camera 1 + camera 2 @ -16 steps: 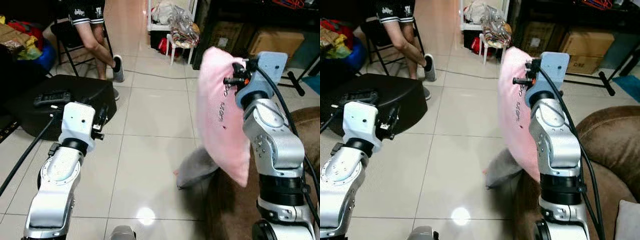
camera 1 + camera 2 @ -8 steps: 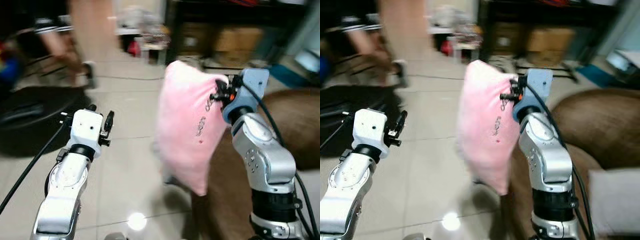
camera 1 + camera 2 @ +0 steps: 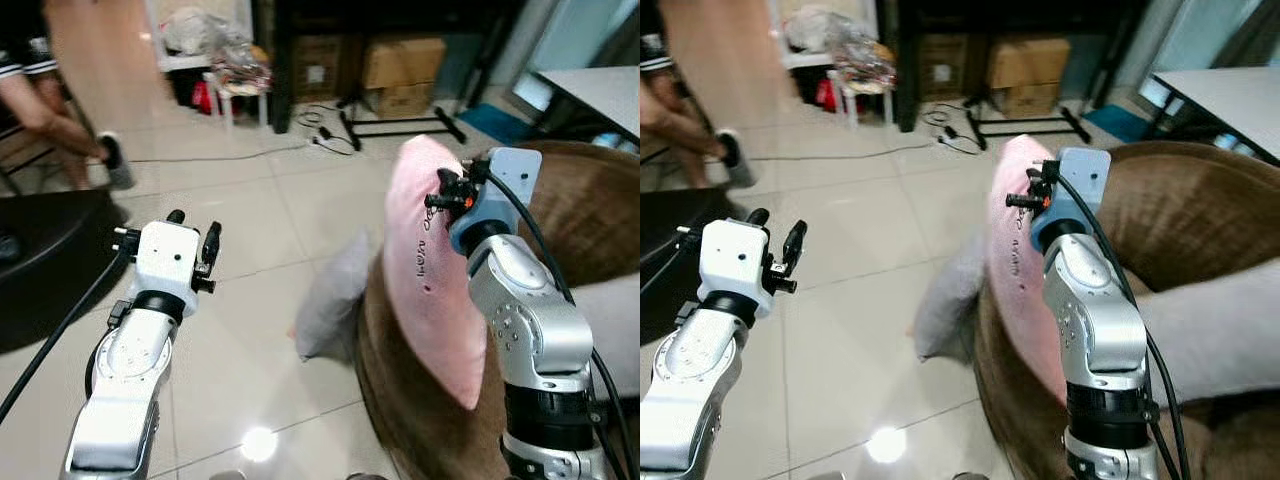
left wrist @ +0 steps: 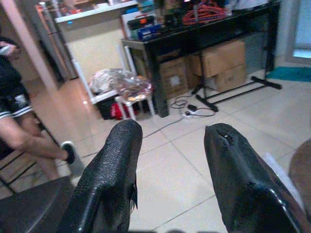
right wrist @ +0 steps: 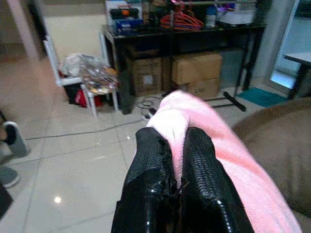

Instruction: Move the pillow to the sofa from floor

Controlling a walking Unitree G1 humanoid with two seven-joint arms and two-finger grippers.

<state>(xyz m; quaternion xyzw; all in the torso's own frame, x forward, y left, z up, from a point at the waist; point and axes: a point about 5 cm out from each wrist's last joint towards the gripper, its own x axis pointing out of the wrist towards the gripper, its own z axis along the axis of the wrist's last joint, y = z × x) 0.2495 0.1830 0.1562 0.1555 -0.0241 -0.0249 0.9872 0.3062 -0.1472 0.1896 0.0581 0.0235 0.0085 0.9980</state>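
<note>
Camera has swung right since 1 s ago, brown sofa (image 3: 1180, 215) now in view | right gripper (image 5: 176, 167) pinching pink pillow (image 3: 425, 270) top edge, hanging over sofa's front edge | left gripper (image 4: 170, 165) spread, empty | grey pillow (image 3: 330, 295) on floor against sofa.

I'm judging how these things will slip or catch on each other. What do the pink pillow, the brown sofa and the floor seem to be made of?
Pink pillow: soft, fuzzy fabric, probably fleece or plush; it bunches between the right gripper fingers.
Brown sofa: matte, velvety upholstery, perhaps microfibre; soft shading, no gloss.
Floor: large glossy tiles, likely ceramic; grout lines and a lamp reflection show.
</note>
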